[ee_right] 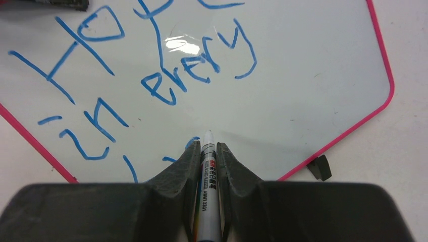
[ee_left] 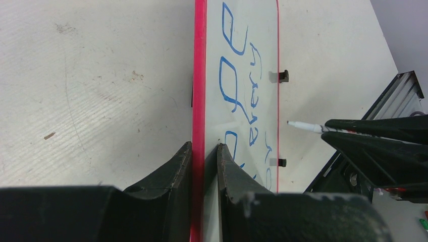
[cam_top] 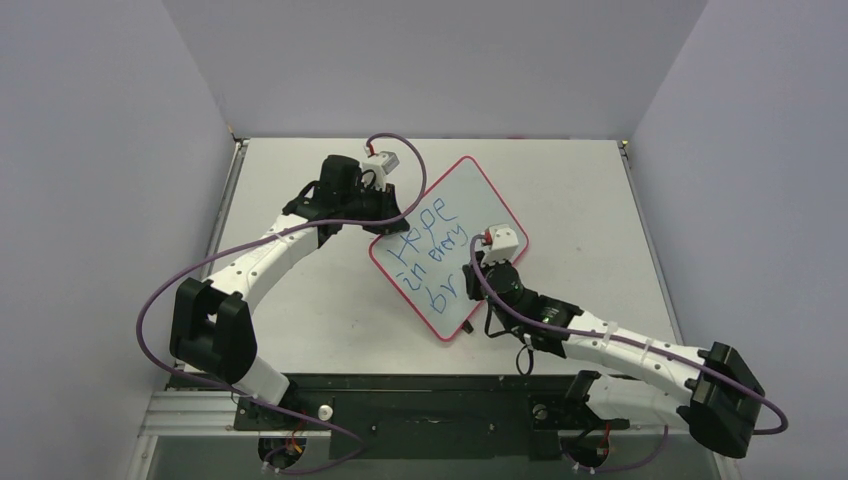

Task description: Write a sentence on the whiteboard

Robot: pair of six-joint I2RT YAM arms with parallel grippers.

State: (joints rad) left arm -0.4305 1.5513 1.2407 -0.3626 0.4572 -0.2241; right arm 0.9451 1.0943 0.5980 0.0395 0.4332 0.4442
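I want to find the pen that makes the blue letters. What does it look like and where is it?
Find the pink-rimmed whiteboard in the middle of the table. At its near side, the right end effector pinches the marker. It is the only thin white stick there, with tiny print on it, between two black fingers.

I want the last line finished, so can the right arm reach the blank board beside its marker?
Probably yes: the right end effector holds the marker with its tip at the whiteboard, and the bare area beside it looks unobstructed.
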